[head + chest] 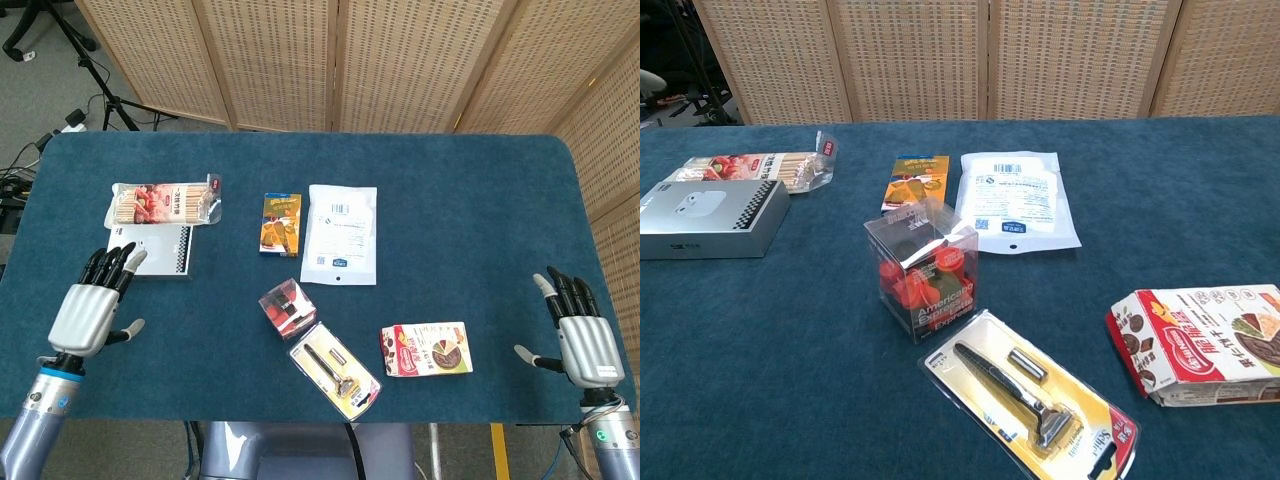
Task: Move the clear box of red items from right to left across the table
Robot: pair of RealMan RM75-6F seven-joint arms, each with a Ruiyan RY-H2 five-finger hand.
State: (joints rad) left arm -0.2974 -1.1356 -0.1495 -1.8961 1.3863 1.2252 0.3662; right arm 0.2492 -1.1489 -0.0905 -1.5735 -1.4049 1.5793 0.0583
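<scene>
Head view: the clear box of red items stands on the blue surface near its front middle, touching the razor pack. Left hand hovers over the surface's left part, fingers spread, holding nothing; the box lies well off to its right and at about the same depth. Right hand sits at the far right edge, fingers apart, empty; the box lies well to its left, with the snack carton between them. Judged: left hand is the nearer, with an unobstructed path. The box looks roughly cubic, turned corner-on; no clear long axis.

Chest view: the box stands upright mid-frame, a corner facing the camera. Neither hand clearly shows.
</scene>
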